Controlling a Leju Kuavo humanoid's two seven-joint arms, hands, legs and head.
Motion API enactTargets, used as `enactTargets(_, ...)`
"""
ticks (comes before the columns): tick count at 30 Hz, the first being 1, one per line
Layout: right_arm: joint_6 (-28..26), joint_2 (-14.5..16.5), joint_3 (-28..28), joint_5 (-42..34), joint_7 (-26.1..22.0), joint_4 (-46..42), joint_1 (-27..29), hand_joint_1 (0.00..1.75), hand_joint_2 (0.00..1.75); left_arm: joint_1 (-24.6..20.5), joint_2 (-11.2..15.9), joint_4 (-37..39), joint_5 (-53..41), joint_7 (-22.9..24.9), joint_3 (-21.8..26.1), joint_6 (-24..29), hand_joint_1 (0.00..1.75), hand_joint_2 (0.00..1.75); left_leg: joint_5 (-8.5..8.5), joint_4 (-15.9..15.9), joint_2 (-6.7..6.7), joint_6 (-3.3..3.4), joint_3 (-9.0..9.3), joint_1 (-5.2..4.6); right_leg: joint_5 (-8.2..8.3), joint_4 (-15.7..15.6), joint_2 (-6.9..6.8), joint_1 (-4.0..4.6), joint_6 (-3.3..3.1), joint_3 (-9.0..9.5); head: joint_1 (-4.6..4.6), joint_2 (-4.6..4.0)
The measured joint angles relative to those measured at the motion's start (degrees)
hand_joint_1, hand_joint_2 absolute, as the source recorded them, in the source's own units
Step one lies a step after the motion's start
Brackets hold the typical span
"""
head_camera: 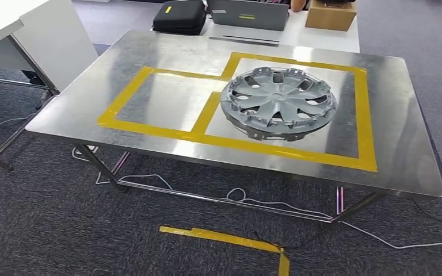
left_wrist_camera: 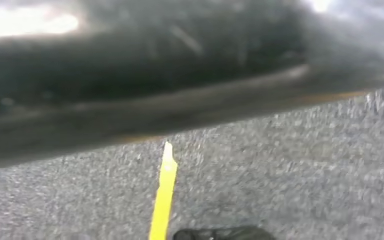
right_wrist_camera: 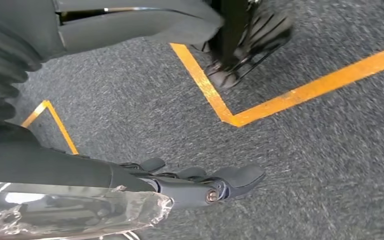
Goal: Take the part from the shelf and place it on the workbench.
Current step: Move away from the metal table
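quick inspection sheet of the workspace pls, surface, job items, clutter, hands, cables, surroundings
surface: steel workbench marked with yellow tape outlines, two adjoining boxes.
job's things: grey wheel cover lies flat inside the larger box, its left edge near the dividing tape.
clutter: nothing seen on the workbench.
hands: right hand hangs over the carpet, holding nothing; left hand's state cannot be told.
cables: white cables run on the carpet under the bench.
surroundings: black case, laptop and cardboard box on the white table behind; tape mark on the floor.
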Motion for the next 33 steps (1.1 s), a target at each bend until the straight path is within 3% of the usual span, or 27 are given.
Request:
enactTargets(1,0.54,-0.21,0.43,0.26,-0.39,0.29,0.12,0.00,0.00,0.00,-0.05,0.00,-0.05,-0.01,0.00,0.04,0.00,0.00,0.52,0.09,0.03,-0.01,-0.76,-0.14,1.67,-1.66,0.00,0.09,-0.19,1.83,-0.01,0.00)
enactTargets(3,1.38,-0.61,1.29,0.80,-1.21,0.69,0.29,0.00,0.00,0.02,-0.19,0.00,-0.16,-0.03,0.01,0.16,0.00,0.00,1.40,0.43,0.02,-0.20,-2.07,-0.35,4.29,-9.25,-0.05,0.36,-0.73,7.84,0.02,0.00)
enactTargets(4,1.65,-0.77,1.72,1.09,-1.62,0.80,0.32,0.00,0.00,0.04,-0.27,0.00,-0.26,-0.04,0.02,0.27,0.00,0.00,1.82,0.68,0.06,-0.39,-2.58,-0.46,4.45,-13.48,-0.07,0.48,-0.96,10.89,0.00,0.00)
enactTargets(6,2.06,-1.02,2.56,1.64,-2.35,0.94,0.33,0.00,0.00,0.06,-0.45,0.00,-0.46,-0.08,0.12,0.48,0.00,0.00,2.71,1.10,0.18,-0.85,-3.38,-0.61,3.70,-18.62,-0.06,0.66,-1.21,13.92,-0.03,0.00)
enactTargets(8,2.25,-1.10,3.08,1.98,-2.69,1.05,0.55,0.00,0.00,0.05,-0.55,0.00,-0.56,-0.09,0.24,0.59,0.00,0.00,3.24,1.38,0.17,-1.40,-3.98,-0.62,3.80,-19.54,-0.09,0.49,-1.62,13.34,-0.08,0.00)
enactTargets(9,2.28,-1.11,3.21,2.09,-2.73,1.10,0.70,0.00,0.00,0.10,-0.57,0.00,-0.57,-0.09,0.29,0.62,0.00,0.00,2.30,2.00,0.06,-1.77,-4.33,-0.57,4.19,-19.65,-0.16,0.37,-2.04,12.97,-0.15,0.00)
enactTargets(11,2.31,-1.14,3.42,2.27,-2.78,1.21,0.91,0.00,0.00,0.28,-0.57,0.00,-0.58,-0.10,0.37,0.68,0.00,0.00,-2.52,6.05,-0.17,-2.55,-5.45,-0.24,5.26,-19.75,-0.34,0.24,-2.88,11.99,-0.34,0.00)
enactTargets(13,2.40,-1.20,3.69,2.52,-2.86,1.27,0.98,0.00,0.00,0.38,-0.62,0.00,-0.57,-0.09,0.43,0.70,0.00,0.00,-7.78,13.08,-0.19,-3.13,-6.85,0.21,6.32,-19.57,-0.39,0.36,-3.16,10.72,-0.49,0.00)
enactTargets(14,2.48,-1.26,3.86,2.75,-2.89,1.31,0.99,0.00,0.00,0.36,-0.65,0.00,-0.54,-0.12,0.50,0.70,0.00,0.00,-8.78,15.99,-0.19,-3.31,-7.15,0.40,6.82,-19.35,-0.42,0.40,-3.14,10.04,-0.49,0.00)
enactTargets(15,2.60,-1.33,4.06,3.09,-2.88,1.34,0.98,0.00,0.00,0.35,-0.69,0.00,-0.50,-0.17,0.62,0.71,0.00,0.00,-8.40,17.42,-0.19,-3.44,-6.83,0.58,7.29,-19.03,-0.44,0.41,-3.10,9.23,-0.48,0.00)
enactTargets(16,2.74,-1.41,4.28,3.48,-2.78,1.38,0.99,0.00,0.00,0.35,-0.73,0.00,-0.42,-0.22,0.76,0.71,0.00,0.00,-7.00,17.06,-0.19,-3.52,-5.70,0.75,7.73,-18.62,-0.43,0.41,-3.01,8.37,-0.49,0.00)
enactTargets(18,2.98,-1.52,4.76,4.29,-2.46,1.47,1.05,0.00,0.00,0.30,-0.80,0.00,-0.16,-0.31,1.03,0.72,0.00,0.00,-3.99,11.38,-0.27,-3.50,-1.04,1.03,8.49,-17.66,-0.33,0.39,-2.68,6.63,-0.49,0.00)
enactTargets(20,3.21,-1.63,5.29,5.07,-2.15,1.58,1.09,0.00,0.00,0.14,-0.87,0.00,0.11,-0.33,1.24,0.71,0.00,0.00,-3.65,4.22,-0.48,-3.11,3.62,0.99,9.14,-16.77,-0.24,0.48,-2.12,5.30,-0.48,0.00)
enactTargets(21,3.34,-1.69,5.58,5.47,-2.07,1.63,1.10,0.00,0.00,0.06,-0.92,0.00,0.21,-0.33,1.35,0.71,0.00,0.00,-4.08,2.13,-0.58,-2.85,4.74,0.87,9.56,-16.52,-0.24,0.50,-1.79,4.80,-0.49,0.00)
enactTargets(23,3.58,-1.83,6.14,6.29,-1.96,1.78,1.15,0.00,0.00,0.02,-1.05,0.00,0.37,-0.34,1.57,0.70,0.00,0.00,-4.20,0.81,-0.56,-2.19,4.59,0.76,10.32,-16.30,-0.22,0.43,-1.08,4.00,-0.48,0.00)
enactTargets(24,3.70,-1.91,6.39,6.66,-1.91,1.86,1.23,0.00,0.00,0.02,-1.12,0.00,0.40,-0.34,1.65,0.72,0.00,0.00,-3.82,0.64,-0.46,-1.78,4.13,0.78,9.94,-15.94,-0.17,0.35,-0.77,3.47,-0.46,0.00)
enactTargets(26,3.90,-2.11,6.84,7.12,-1.76,2.01,1.43,0.00,0.00,0.04,-1.26,0.00,0.45,-0.34,1.77,0.74,0.00,0.00,-2.72,0.41,-0.27,-0.74,2.91,0.81,6.20,-12.53,-0.05,0.25,-0.29,1.73,-0.32,0.00)
enactTargets(28,4.00,-2.32,7.22,7.40,-1.66,2.18,1.51,0.00,0.00,0.03,-1.39,0.00,0.48,-0.34,1.83,0.74,0.00,0.00,-1.55,0.46,-0.17,-0.19,1.47,0.47,0.97,-5.50,-0.01,0.18,-0.07,-0.37,-0.19,0.00)
enactTargets(29,4.02,-2.40,7.38,7.57,-1.60,2.26,1.52,0.00,0.00,0.04,-1.47,0.00,0.48,-0.36,1.88,0.74,0.00,0.00,-0.93,0.49,-0.12,-0.11,0.68,0.29,-0.28,-2.30,-0.01,0.18,-0.06,-0.92,-0.19,0.00)
enactTargets(30,4.05,-2.48,7.54,7.75,-1.53,2.33,1.54,0.00,0.00,0.03,-1.55,0.00,0.48,-0.38,1.97,0.75,0.00,0.00,-0.31,0.51,-0.06,-0.06,-0.15,0.12,-0.24,-0.50,-0.01,0.20,-0.13,-0.80,-0.18,0.00)
enactTargets(31,4.07,-2.57,7.72,7.94,-1.45,2.37,1.57,0.00,0.00,0.03,-1.63,0.00,0.48,-0.40,2.09,0.77,0.00,0.00,0.30,0.53,-0.03,-0.05,-0.97,-0.03,0.94,-0.58,-0.01,0.24,-0.28,0.22,-0.19,0.00)
enactTargets(33,4.25,-2.75,8.02,8.18,-1.35,2.42,1.59,0.00,0.00,0.04,-1.76,0.00,0.51,-0.48,2.32,0.86,0.00,0.00,1.40,0.59,-0.08,-0.17,-2.31,-0.17,4.26,-6.82,0.16,0.45,-0.85,5.29,-0.19,0.00)
